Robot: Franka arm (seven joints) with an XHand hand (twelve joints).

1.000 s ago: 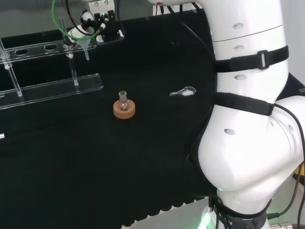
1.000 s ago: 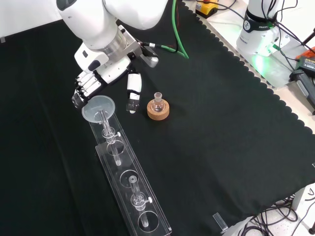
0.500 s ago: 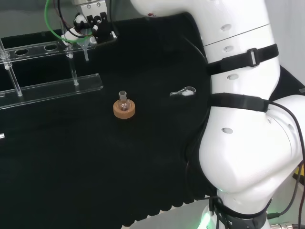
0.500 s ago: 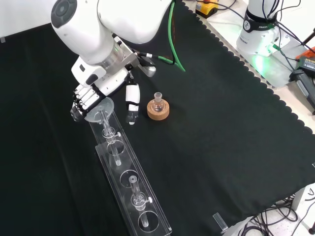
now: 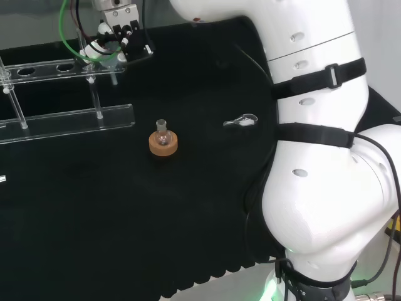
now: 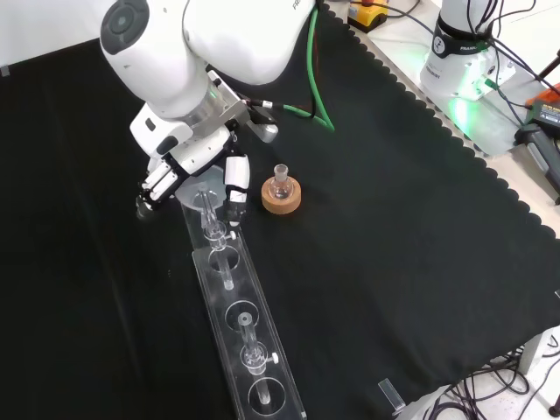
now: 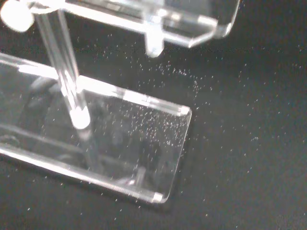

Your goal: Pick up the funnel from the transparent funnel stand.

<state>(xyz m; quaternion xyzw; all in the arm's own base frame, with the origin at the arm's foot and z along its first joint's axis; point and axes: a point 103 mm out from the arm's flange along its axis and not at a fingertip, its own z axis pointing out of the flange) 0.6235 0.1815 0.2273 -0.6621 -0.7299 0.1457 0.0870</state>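
Observation:
The clear funnel point(image 6: 198, 187) sits in the end hole of the transparent funnel stand point(image 6: 248, 343), its stem point(image 5: 114, 76) hanging below the upper shelf. My hand point(image 6: 186, 161) is over that end of the stand. Its fingers point(image 6: 154, 187) curl at one side of the funnel's rim and its thumb point(image 6: 234, 181) is at the other side. In the head view the hand point(image 5: 116, 32) covers the funnel's rim point(image 5: 108, 58). The wrist view looks at the stand's base plate point(image 7: 129, 143) and a post point(image 7: 64, 67) close up.
A small round flask on a cork ring point(image 6: 281, 195) stands just right of the hand in the front view point(image 5: 163, 143). A small clear piece point(image 5: 242, 120) lies farther right in the head view. The arm's white links point(image 5: 319, 157) rise at the right.
The hand has come down onto the funnel, fingers and thumb now on either side of it. The stand's funnel end has swung to the right in the front view.

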